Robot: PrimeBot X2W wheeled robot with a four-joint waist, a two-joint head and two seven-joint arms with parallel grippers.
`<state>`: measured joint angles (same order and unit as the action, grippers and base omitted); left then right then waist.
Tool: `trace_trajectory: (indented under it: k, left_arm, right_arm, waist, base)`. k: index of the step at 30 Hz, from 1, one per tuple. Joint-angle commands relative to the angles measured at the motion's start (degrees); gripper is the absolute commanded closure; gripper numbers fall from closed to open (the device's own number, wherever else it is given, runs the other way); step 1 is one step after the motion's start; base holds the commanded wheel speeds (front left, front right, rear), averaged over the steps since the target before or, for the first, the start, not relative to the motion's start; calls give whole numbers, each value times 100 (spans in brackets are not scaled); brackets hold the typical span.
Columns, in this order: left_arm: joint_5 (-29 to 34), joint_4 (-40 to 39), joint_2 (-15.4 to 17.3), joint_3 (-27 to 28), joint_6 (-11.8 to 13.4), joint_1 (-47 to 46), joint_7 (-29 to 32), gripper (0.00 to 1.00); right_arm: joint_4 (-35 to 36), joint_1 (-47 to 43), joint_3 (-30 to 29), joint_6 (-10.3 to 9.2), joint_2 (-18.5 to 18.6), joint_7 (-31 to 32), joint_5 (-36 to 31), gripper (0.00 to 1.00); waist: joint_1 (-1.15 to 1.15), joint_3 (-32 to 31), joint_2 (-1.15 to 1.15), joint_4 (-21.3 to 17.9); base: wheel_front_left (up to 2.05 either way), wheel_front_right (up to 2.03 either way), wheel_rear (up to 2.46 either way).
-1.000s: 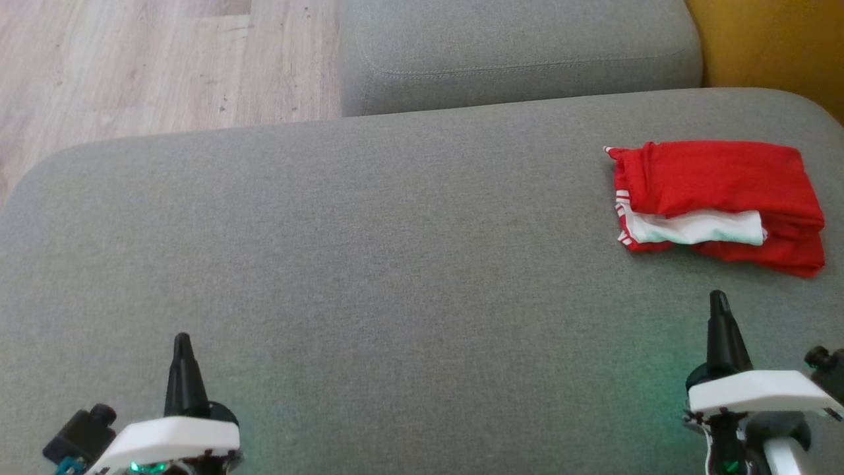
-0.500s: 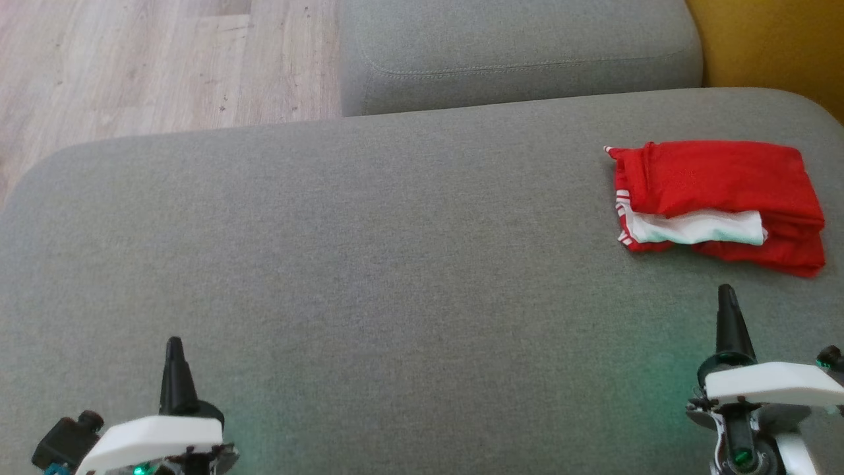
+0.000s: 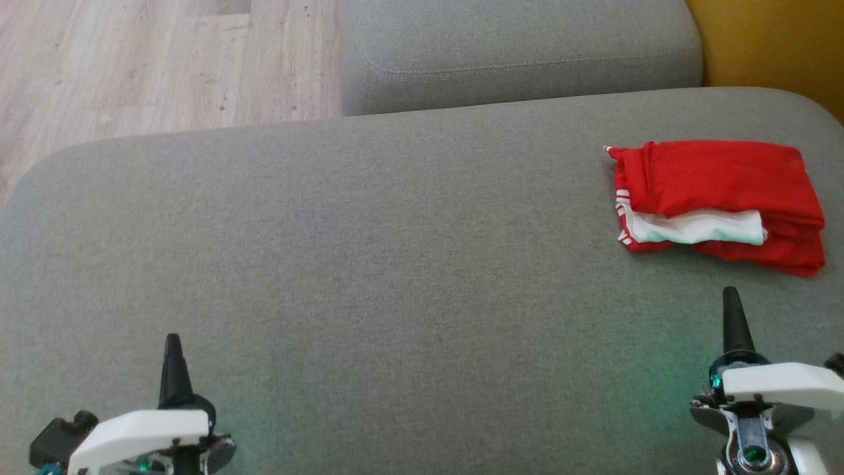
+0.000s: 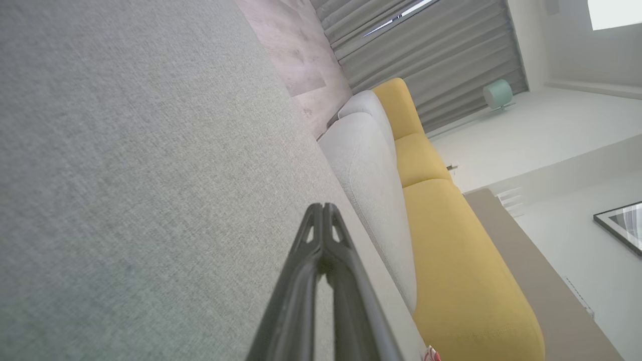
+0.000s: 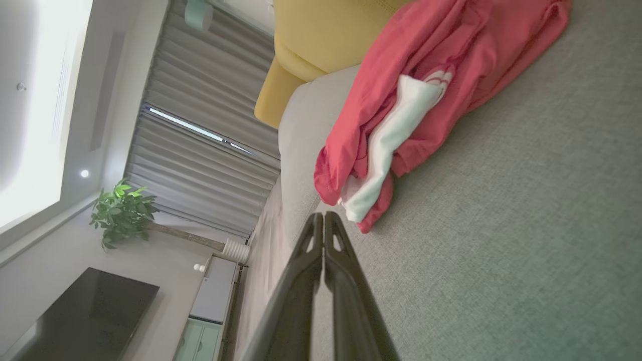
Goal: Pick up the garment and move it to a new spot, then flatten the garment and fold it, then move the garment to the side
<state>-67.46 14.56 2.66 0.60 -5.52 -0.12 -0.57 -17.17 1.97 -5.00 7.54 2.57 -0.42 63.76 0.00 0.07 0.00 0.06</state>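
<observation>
The folded red garment [image 3: 719, 204] lies just ahead of the right gripper [image 3: 730, 297], apart from its pressed-together jaws. The left gripper [image 3: 173, 343], likewise closed and empty, is well away from it. The garment seems placed, perhaps slightly ragged underneath, so hold both tips clear of its near hem.

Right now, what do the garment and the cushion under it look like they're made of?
Garment: thin, soft fabric, probably a jersey knit, matte red with a white panel; it lies limp in soft folds. Cushion: grey woven upholstery, matte; a fine flecked weave shows in the wrist views.
</observation>
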Motion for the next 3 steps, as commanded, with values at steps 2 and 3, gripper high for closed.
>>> trace_trajectory:
  k: [2, 3]
  left_arm:
    - [-189, -156, 16, 221, -44, -345, 55, 100]
    - [-247, -153, 16, 231, -48, -351, 71, 100]
  right_arm:
    - [231, 326, 43, -4, 24, 53, 220, 100]
    - [233, 329, 38, -4, 24, 70, 286, 100]
  waist:
    - [0, 0, 0, 0]
    - [0, 1, 0, 0]
  base:
    - [0, 0, 0]
    - [0, 0, 0]
